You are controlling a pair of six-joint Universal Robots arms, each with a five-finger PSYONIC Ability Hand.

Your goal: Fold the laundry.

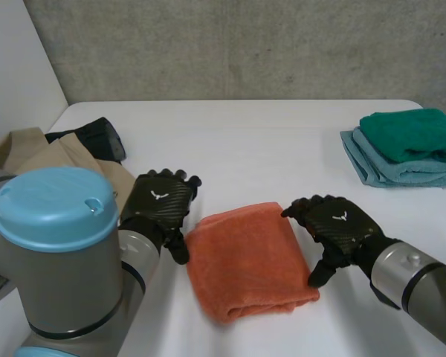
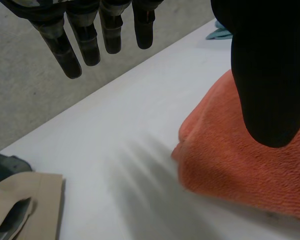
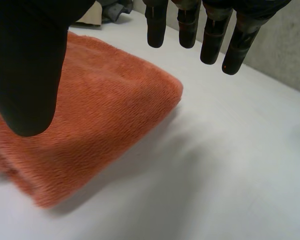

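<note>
Head view: finds the folded orange towel [image 1: 249, 260] flat in the middle of the desk [image 1: 267, 141], left hand [image 1: 157, 204] just beside its 9 o'clock edge, right hand [image 1: 334, 223] at its 3 o'clock edge, stacked green and blue towels [image 1: 405, 145] well apart at 2 o'clock, a beige garment [image 1: 37, 152] at 10 o'clock. Left wrist view: sees fingers [image 2: 60, 45] straight and released above bare desk, thumb [image 2: 270, 75] over the towel's corner. Right wrist view: sees fingers [image 3: 210, 35] likewise released, grasping nothing, thumb over the towel.

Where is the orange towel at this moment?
In the head view the folded orange towel lies on the white table, front and centre, between the left hand and the right hand.
</note>
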